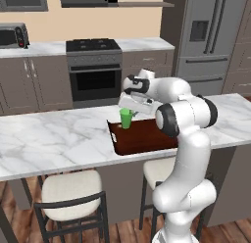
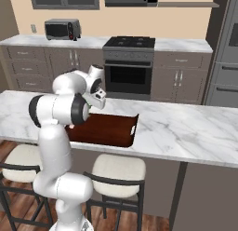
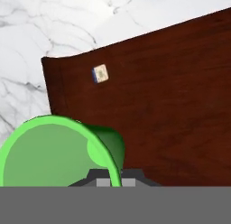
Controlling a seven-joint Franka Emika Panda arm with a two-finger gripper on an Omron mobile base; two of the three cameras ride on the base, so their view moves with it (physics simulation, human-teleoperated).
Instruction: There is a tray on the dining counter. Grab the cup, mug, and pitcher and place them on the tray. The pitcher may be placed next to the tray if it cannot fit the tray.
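Note:
The bright green cup [image 1: 126, 118] is held by its rim in my gripper [image 1: 129, 109], which is shut on it. It hangs over the left rear corner of the dark reddish-brown tray [image 1: 147, 141] on the dining counter [image 1: 49, 139]. In the hand view the cup's open mouth [image 3: 49, 153] sits low left, and my gripper [image 3: 116, 181] pinches its rim above the tray's floor [image 3: 171, 105]. Whether the cup's base touches the tray I cannot tell. In the right base view my arm hides the cup above the tray [image 2: 109, 130]. The mug and the pitcher are out of view.
Cushioned stools [image 1: 71, 190] [image 2: 116, 172] stand in front of the counter. Behind it are the stove [image 1: 93, 65], a toaster oven [image 2: 62, 29] on the back worktop and the fridge [image 1: 211, 36]. A small pale sticker [image 3: 100, 74] lies on the tray floor.

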